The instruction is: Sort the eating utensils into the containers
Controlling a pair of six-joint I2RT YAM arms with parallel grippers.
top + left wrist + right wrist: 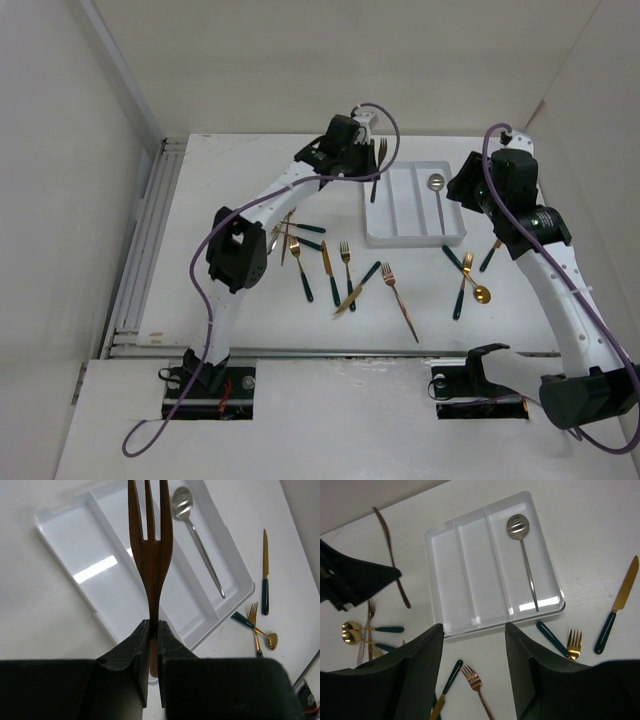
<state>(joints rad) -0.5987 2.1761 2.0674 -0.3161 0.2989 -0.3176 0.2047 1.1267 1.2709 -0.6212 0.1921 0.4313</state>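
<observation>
White plastic tray [412,240], divided into three long compartments, was shown on the pale table [230,190] ahead of both arms. A silver spoon [438,200] was laid lengthwise in the right-hand compartment, its bowl toward the far end.

The left gripper [154,626] was seen clamped on a fork [151,555], which was held by its handle with the tines pointing away from the fingers. In the top view this fork was raised off the table at the tray's far left corner. In the left wrist view it was seen lined up over the tray's dividers. Which compartment lay beneath it could not be told.

The right gripper [472,665] was held up at the right side of the tray with its jaws apart and nothing between them.

Loose utensils [328,262], gold heads on dark green handles, were scattered on the table to the left of and nearer than the tray, several of them crossing one another. A smaller group was seen to the right of the tray's near corner. It included a gold spoon [481,294] and a knife [620,597] with a gold blade and a dark green handle, both clear of the tray.
</observation>
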